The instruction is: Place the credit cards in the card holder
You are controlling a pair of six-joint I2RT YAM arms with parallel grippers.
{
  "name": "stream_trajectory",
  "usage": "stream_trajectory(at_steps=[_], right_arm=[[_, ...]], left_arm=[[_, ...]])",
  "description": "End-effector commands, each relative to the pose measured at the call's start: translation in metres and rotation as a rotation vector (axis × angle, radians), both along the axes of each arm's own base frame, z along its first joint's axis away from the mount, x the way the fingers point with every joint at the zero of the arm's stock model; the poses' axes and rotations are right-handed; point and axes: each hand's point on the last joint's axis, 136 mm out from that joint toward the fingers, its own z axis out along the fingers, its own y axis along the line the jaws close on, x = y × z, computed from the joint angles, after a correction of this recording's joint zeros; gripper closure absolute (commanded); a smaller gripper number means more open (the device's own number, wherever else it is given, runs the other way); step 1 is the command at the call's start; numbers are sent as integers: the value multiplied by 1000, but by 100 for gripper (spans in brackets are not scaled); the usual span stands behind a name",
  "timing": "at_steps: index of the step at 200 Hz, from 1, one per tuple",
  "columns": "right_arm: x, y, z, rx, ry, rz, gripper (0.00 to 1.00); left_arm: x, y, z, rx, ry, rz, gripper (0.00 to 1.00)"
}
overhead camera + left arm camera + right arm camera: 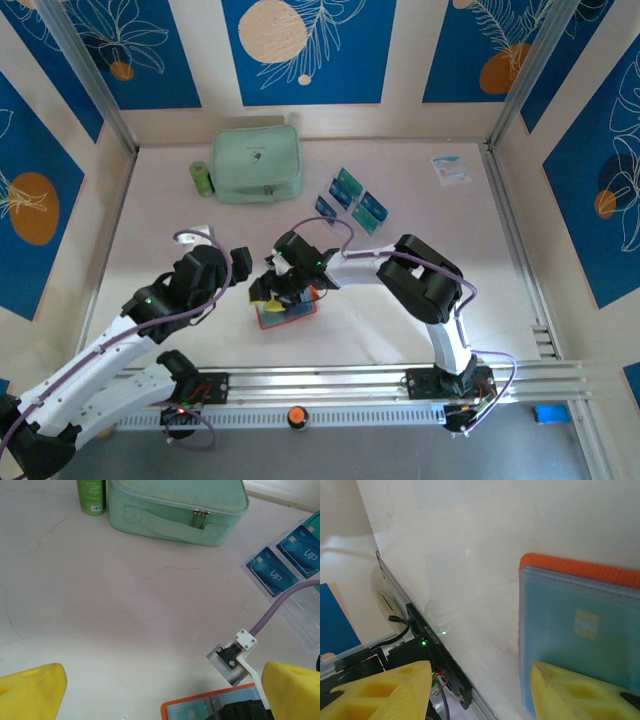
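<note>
Counter: pale, faintly veined. A mint-green zip pouch is set at its far side. To the right of the pouch, teal credit cards are stood in a clear tiered rack. The orange card holder is laid at the near middle with a teal card on its face. The right jaws are held part open above it, nothing clamped between them. One yellow finger lies over the card; contact cannot be told. The left jaws are spread fully, empty, just left of the holder. A green bottle is stood at the pouch's left.
</note>
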Motion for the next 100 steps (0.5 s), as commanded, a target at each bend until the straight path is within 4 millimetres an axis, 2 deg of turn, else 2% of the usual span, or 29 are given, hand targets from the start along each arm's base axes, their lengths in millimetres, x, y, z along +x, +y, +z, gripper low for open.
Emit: stream_trajectory(at_steps=[1,22,49,74,100], right_arm=[[1,-3,19,49,-13,27,45],[8,-8,44,90,-61,25,45],[20,-27,63,85,-116,-10,45],[34,-57,66,21,-168,-61,45],[46,-102,55,-178,-269,-108,45]], left_arm=[[3,2,6,-13,-18,27,0],[4,1,5,-14,-16,26,0],[5,-1,4,-22,-16,19,0],[6,-5,1,-28,-9,11,0],[8,-9,-1,-32,-3,1,0]])
